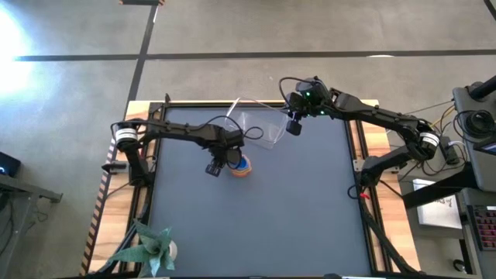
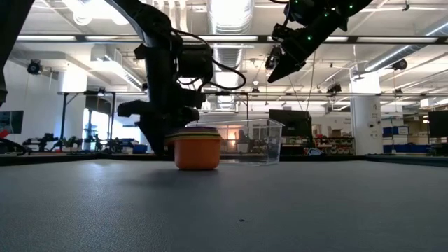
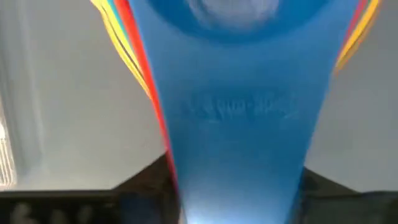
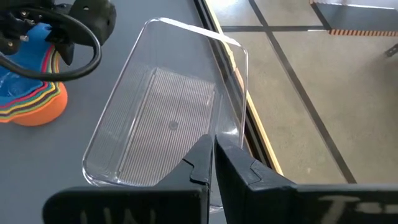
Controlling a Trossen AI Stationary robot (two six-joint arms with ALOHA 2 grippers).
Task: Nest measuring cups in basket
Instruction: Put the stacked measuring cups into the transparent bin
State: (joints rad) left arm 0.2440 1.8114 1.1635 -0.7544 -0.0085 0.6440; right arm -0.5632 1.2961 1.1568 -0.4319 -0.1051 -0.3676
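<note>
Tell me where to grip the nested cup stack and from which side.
Grip the fanned handles, probably, where the blue handle lies on top. They jut sideways off the nested cup stack, toward the left tool, which is low beside it. The round orange bottom cup is wider and harder to pinch. The basket is empty; the right tool hangs above it.

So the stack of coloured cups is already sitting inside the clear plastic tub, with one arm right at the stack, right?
Not quite: the nested stack of coloured plastic measuring cups sits on the table beside the clear rectangular plastic tub, which is empty, as the right wrist view shows. The left gripper is at the stack.
</note>
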